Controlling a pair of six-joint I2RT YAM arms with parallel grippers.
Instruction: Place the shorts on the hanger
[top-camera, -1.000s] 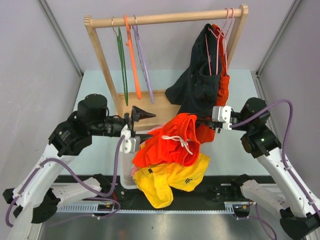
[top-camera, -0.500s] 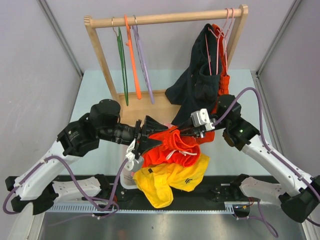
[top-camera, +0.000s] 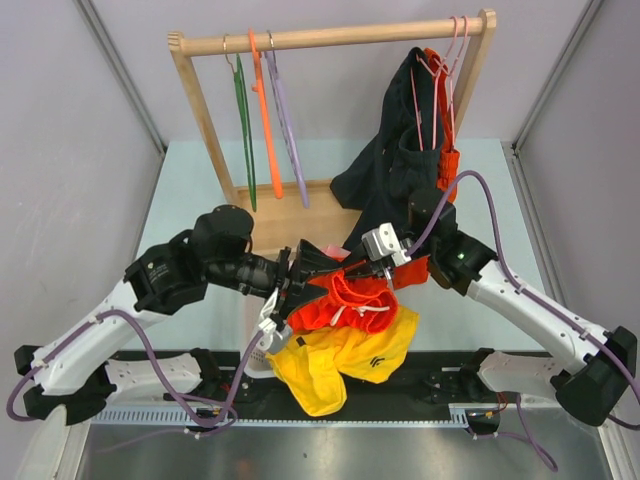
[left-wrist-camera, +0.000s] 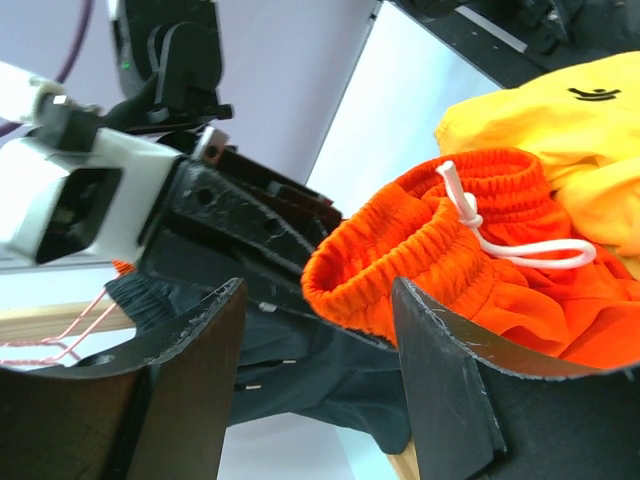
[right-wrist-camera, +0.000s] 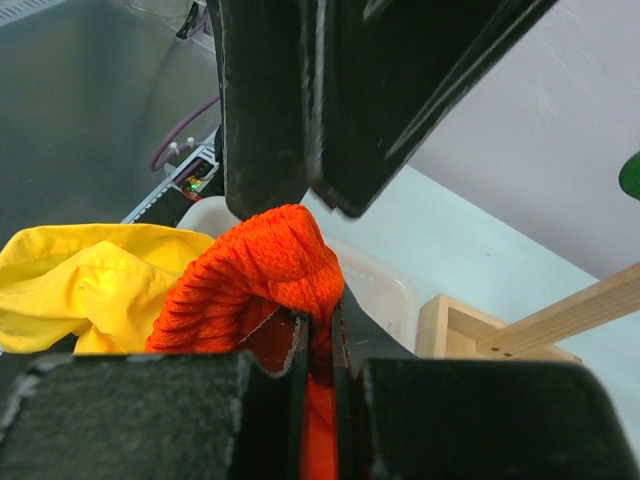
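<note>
Plainly, the right gripper pinches the shorts tight at the elastic waistband, while the left gripper stands open, its 2 fingers straddling that same band.

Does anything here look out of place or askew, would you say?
The dark garment hangs bunched and lopsided at the right end of the rack; the shorts sit crumpled atop the yellow shorts. Nothing looks damaged.
</note>
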